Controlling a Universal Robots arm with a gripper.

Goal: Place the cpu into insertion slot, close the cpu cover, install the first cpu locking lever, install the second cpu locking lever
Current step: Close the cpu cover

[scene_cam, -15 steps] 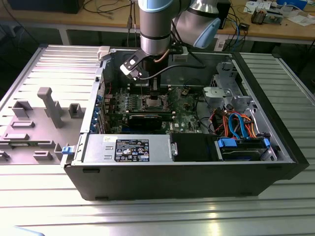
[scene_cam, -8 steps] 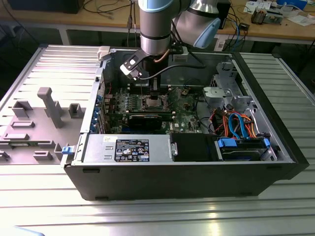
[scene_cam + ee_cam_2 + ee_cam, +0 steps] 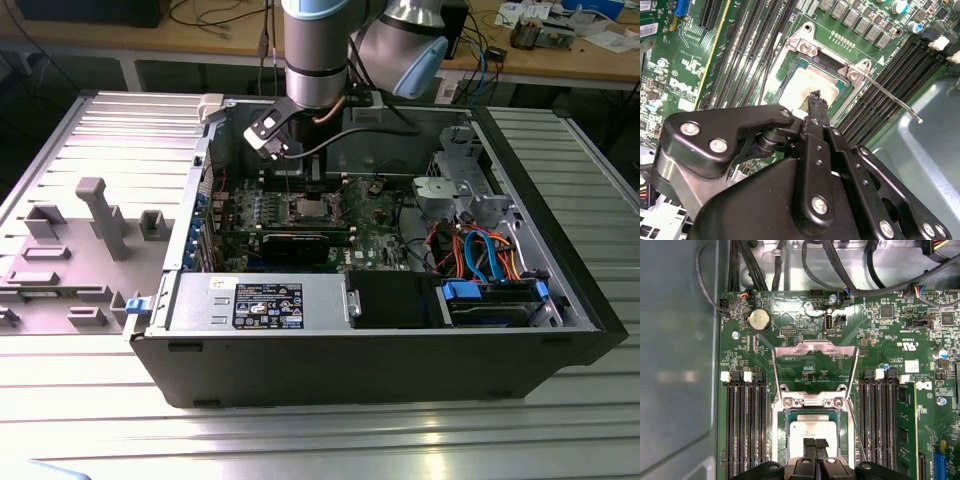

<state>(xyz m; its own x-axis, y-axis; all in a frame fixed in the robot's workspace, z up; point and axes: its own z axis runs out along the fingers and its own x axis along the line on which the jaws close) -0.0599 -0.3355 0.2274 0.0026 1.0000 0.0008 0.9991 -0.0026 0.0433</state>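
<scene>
Square cpu (image 3: 812,429), dull silver top, lying flat in the dark, metal-rimmed insertion slot (image 3: 785,437) on the green circuit board (image 3: 880,340); the thin silver cpu cover (image 3: 815,347) is swung open. Black fingers (image 3: 809,444), pressed together and holding nothing, hang over the cpu.

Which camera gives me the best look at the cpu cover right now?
The first wrist view: the cpu cover stands open there, its whole frame and central cut-out facing the camera, hinged beside the seated cpu. The second wrist view catches its hinge end, foreshortened. The exterior view sees it from afar, under the arm.
</scene>
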